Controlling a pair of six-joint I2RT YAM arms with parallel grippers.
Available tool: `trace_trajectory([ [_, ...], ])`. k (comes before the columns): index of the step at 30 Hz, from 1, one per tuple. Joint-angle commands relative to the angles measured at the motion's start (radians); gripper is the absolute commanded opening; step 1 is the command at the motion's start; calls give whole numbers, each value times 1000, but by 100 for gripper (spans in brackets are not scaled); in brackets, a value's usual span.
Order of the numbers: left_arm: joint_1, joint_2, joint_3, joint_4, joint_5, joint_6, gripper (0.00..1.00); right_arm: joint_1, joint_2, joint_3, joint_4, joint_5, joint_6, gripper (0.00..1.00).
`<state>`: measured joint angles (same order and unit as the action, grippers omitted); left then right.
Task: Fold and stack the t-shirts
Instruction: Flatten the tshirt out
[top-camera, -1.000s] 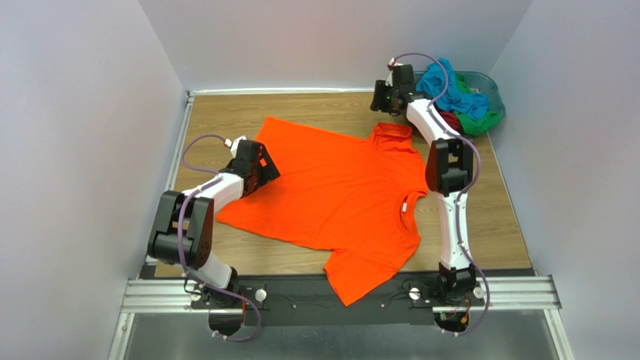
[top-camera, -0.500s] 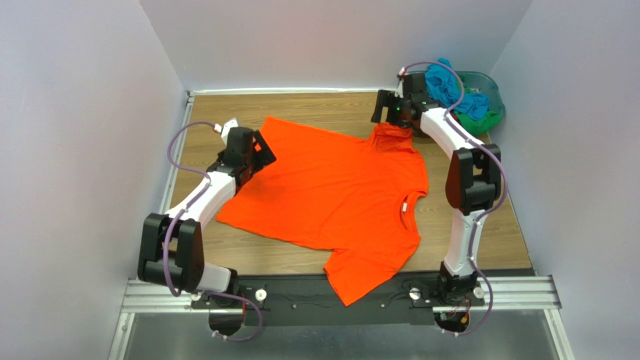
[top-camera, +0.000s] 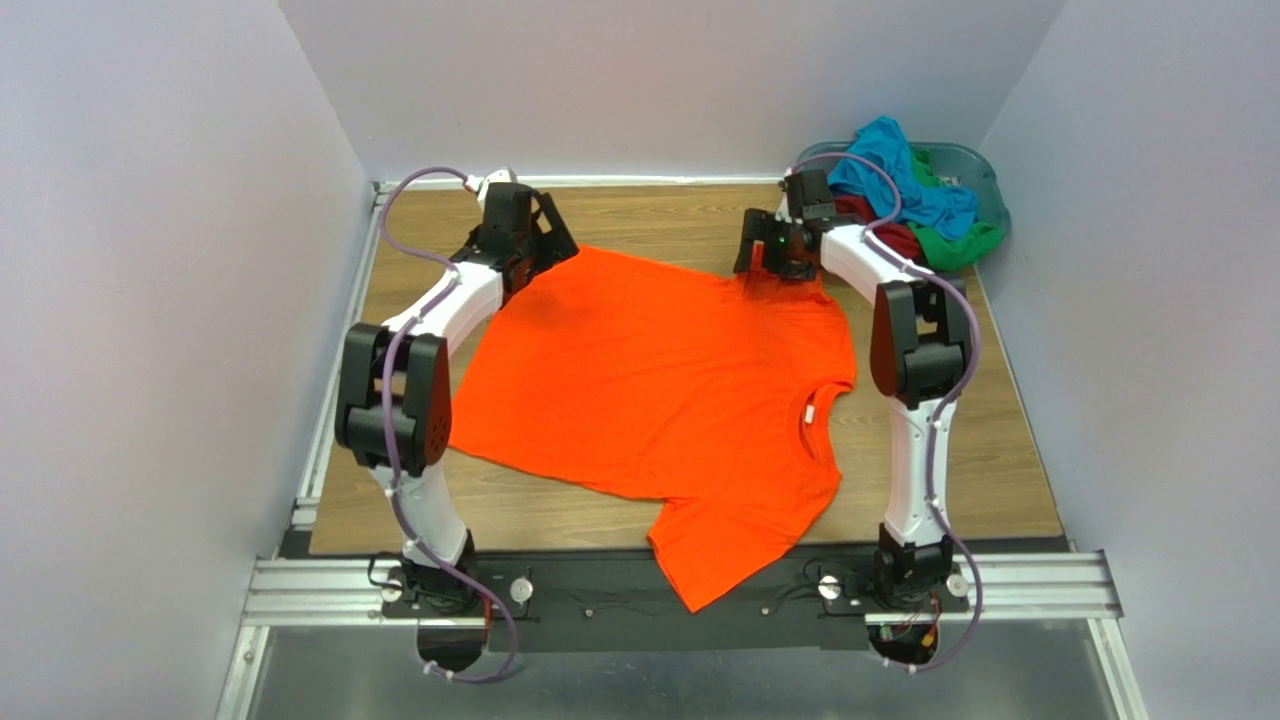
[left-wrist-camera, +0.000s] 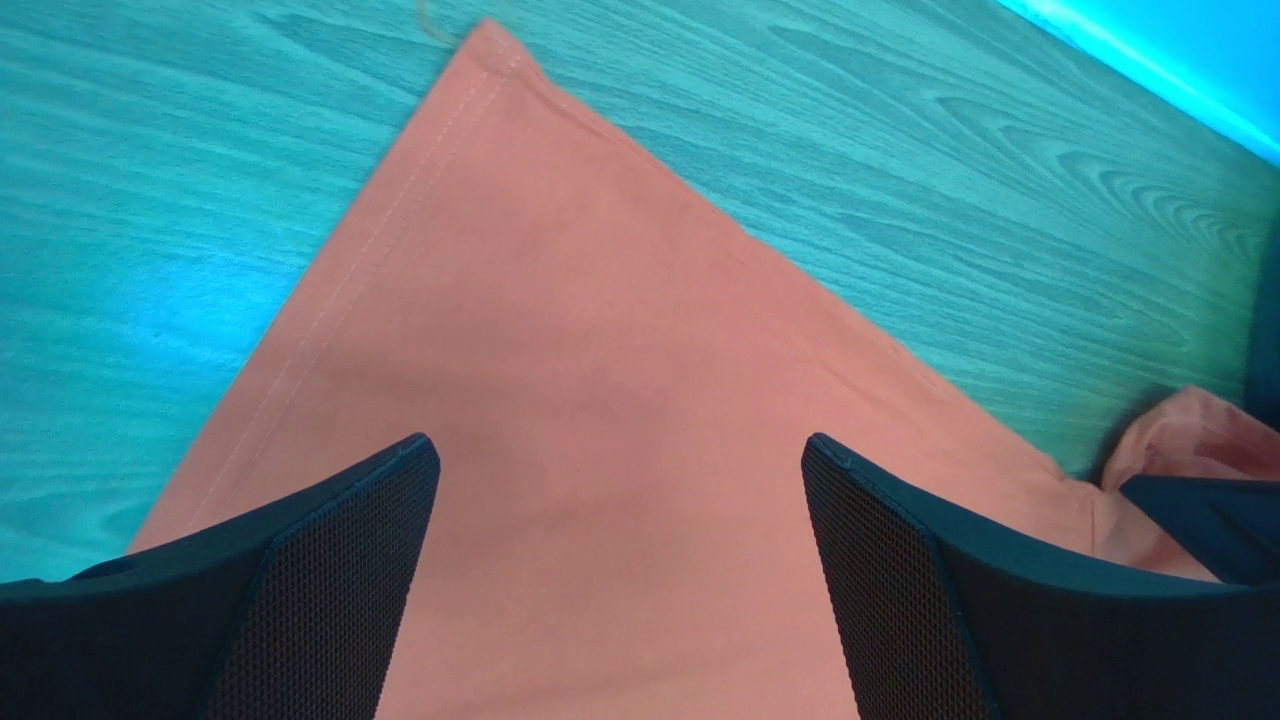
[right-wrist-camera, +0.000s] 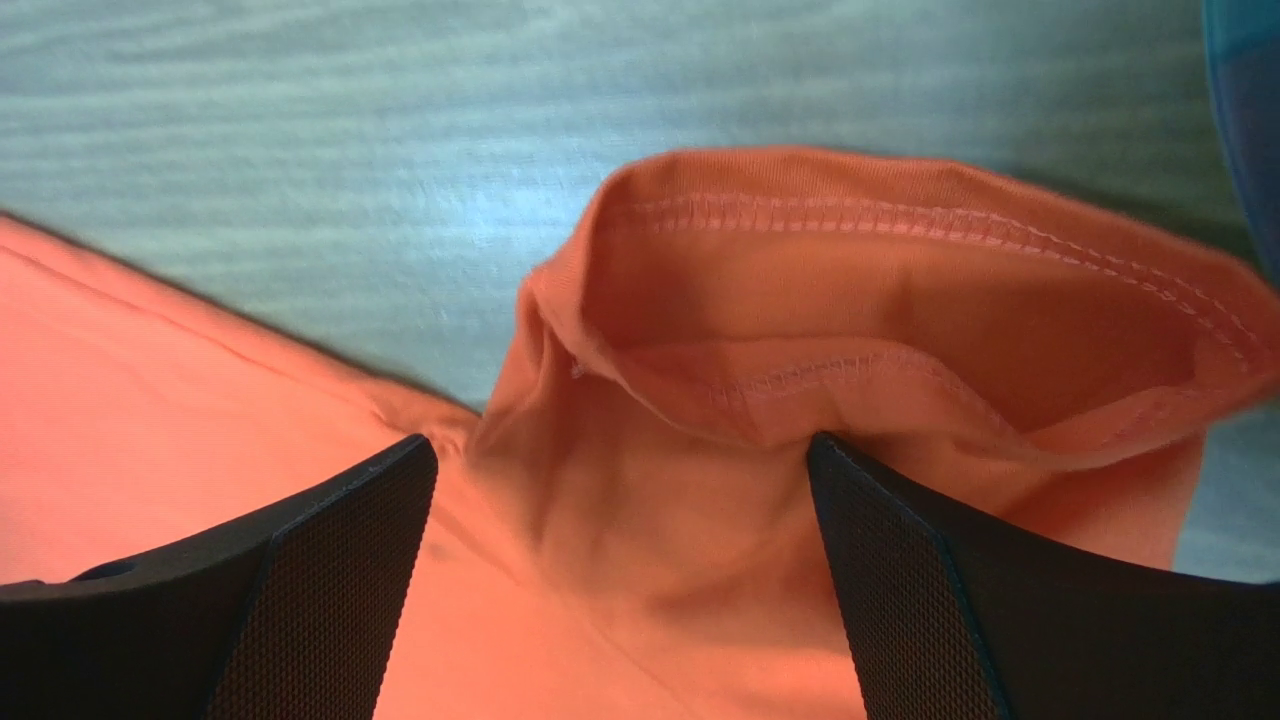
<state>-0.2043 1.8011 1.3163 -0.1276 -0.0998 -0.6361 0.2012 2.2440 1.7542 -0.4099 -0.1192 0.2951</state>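
The orange t-shirt (top-camera: 676, 383) lies spread flat on the wooden table, collar to the right, one sleeve hanging over the near edge. My left gripper (top-camera: 526, 248) is open over the shirt's far left hem corner (left-wrist-camera: 496, 90), jaws wide apart above the cloth. My right gripper (top-camera: 769, 258) is open over the far right sleeve (right-wrist-camera: 902, 300), whose opening gapes between the fingertips. The turquoise (top-camera: 902, 173), dark red (top-camera: 899, 240) and green (top-camera: 969, 243) shirts are heaped in the basket.
The grey-blue plastic basket (top-camera: 984, 168) stands at the far right corner, just behind the right arm. White walls close the table on the left, back and right. A black rail (top-camera: 601, 593) runs along the near edge.
My left gripper has moved from the shirt's left edge up to its far left corner. My right gripper has come down and slightly left onto the far sleeve. The shirt lies as before.
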Motion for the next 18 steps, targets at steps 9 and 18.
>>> trace_trajectory([
  [9,5,173,93,5,58,44,98,0,210,217,-12,-10,39,100],
  [18,45,192,21,3,29,36,98,0,425,643,26,-40,209,100],
])
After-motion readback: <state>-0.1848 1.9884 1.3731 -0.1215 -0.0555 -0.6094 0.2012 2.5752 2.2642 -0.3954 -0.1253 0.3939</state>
